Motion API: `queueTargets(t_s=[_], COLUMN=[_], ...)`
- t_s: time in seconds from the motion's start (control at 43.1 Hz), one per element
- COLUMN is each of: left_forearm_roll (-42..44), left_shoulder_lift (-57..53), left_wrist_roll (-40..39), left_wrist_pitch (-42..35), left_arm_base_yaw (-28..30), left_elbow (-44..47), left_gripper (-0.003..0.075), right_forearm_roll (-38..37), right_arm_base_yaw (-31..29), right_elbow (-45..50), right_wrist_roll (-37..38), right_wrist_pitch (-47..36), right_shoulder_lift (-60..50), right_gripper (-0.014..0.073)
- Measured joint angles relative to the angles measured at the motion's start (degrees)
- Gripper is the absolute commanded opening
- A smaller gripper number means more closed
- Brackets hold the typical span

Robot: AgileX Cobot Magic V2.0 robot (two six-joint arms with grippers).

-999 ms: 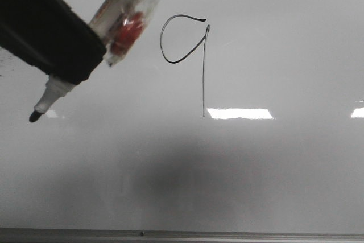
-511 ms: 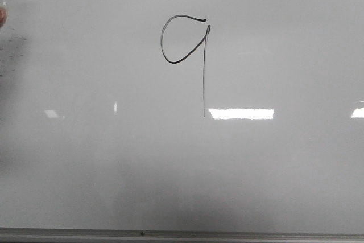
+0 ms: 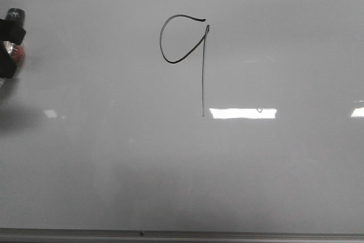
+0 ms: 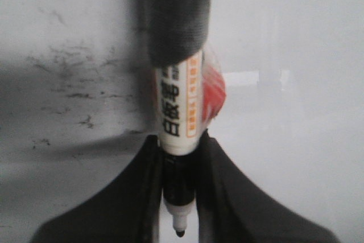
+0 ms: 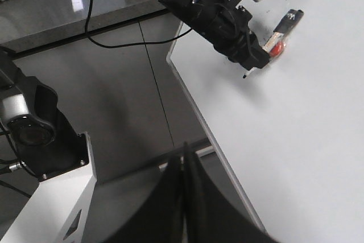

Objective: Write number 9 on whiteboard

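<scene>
Whiteboard point(image 3: 273, 169) bears number 9 point(image 3: 203, 72); left gripper point(image 4: 180, 197) (mostly cropped) clamps marker point(image 4: 178, 106); right gripper point(image 5: 185, 197) pressed together.

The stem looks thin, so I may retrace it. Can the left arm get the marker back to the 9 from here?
Probably yes. The left gripper holds the marker at the whiteboard's left edge, and only bare board lies between it and the number 9.

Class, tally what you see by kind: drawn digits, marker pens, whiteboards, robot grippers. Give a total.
Drawn digits: 1, the number 9
Marker pens: 1
Whiteboards: 1
Grippers: 2, left gripper, right gripper
Total: 5
</scene>
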Motion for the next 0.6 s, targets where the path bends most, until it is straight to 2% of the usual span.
queueTargets(t_s=[0.255, 0.465, 0.604], left_forearm_roll=[-0.1, -0.1, -0.1], left_shoulder_lift=[0.1, 0.3, 0.3], left_wrist_roll=[0.0, 0.0, 0.0], left_wrist_pitch=[0.0, -0.5, -1.3], left_arm_base_yaw=[0.0, 0.0, 0.0], left_elbow=[0.0, 0.0, 0.0], left_gripper=[0.0112, 0.0279, 0.0350], right_forearm_roll=[0.0, 0.0, 0.0], right_arm_base_yaw=[0.0, 0.0, 0.0], right_elbow=[0.0, 0.0, 0.0], right_wrist_roll=[0.0, 0.0, 0.0], right_wrist_pitch=[0.0, 0.1, 0.7], right_shoulder_lift=[0.0, 0.0, 0.0], right_gripper=[-0.0106, -0.0106, -0.0106])
